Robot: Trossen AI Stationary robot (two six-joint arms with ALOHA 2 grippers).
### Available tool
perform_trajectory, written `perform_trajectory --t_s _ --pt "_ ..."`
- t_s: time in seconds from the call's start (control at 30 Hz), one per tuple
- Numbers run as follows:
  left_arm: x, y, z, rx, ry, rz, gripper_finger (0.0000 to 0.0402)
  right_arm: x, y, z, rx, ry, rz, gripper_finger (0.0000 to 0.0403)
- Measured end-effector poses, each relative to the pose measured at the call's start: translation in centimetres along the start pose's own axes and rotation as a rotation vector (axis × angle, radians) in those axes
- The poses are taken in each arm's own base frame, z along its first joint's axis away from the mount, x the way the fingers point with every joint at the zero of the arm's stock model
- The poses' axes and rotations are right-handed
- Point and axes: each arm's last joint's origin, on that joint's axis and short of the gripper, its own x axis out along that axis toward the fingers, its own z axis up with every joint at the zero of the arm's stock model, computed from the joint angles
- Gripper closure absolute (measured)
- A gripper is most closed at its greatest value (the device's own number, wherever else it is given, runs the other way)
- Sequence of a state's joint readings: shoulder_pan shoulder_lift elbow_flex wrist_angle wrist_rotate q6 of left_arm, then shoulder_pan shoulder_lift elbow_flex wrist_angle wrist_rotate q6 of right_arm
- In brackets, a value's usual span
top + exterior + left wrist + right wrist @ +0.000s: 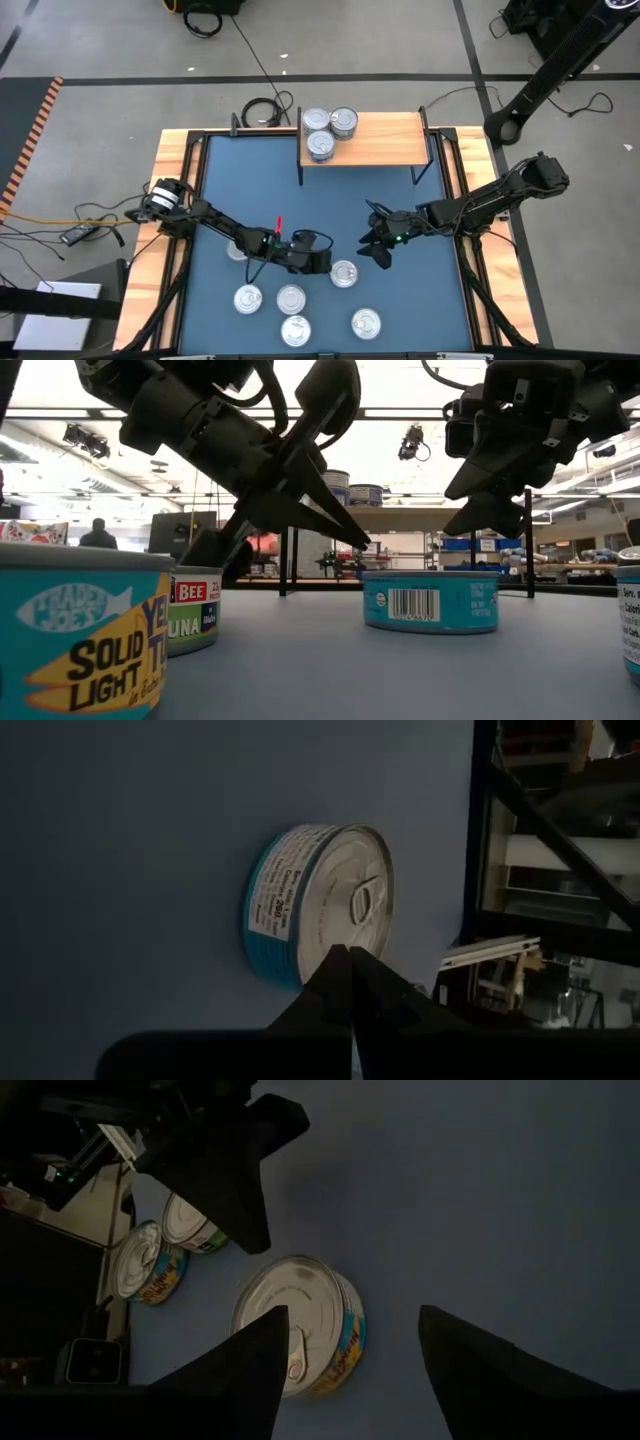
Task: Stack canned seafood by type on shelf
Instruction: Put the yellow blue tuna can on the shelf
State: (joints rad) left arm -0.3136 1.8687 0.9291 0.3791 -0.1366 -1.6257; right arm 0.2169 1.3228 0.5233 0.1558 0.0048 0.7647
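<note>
Blue worktop (400, 300): a lone tin (344, 273), well short of the shelf (380, 140), lies flat between both arms, right fingers (378, 243) part open just beside it, left fingers (325, 262) pinched shut, empty.

Three silver-lidded tins (329, 130) sit clustered on the left end of the light-wood shelf (385, 140) at upper centre. Six more tins lie flat on the blue table at lower centre, one teal-labelled tin (344, 273) nearest the middle.
</note>
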Motion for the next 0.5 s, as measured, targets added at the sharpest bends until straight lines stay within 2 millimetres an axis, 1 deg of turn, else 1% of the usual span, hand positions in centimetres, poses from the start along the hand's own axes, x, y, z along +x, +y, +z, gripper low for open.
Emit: perform_trajectory --t_s 0.2,0.3,0.5 --pt "0.04 0.11 -0.03 0.0 0.002 0.006 0.0402 0.0 -0.02 -0.01 0.0 0.0 -0.003 0.0174" --pt "0.44 0.59 -0.11 0.004 0.02 0.021 0.0402 0.0 -0.02 -0.01 -0.005 0.0 -0.003 0.0176" --pt "0.78 0.59 -0.17 0.021 0.025 -0.014 0.0402 -0.01 -0.1 -0.09 -0.006 0.008 -0.012 0.0176"
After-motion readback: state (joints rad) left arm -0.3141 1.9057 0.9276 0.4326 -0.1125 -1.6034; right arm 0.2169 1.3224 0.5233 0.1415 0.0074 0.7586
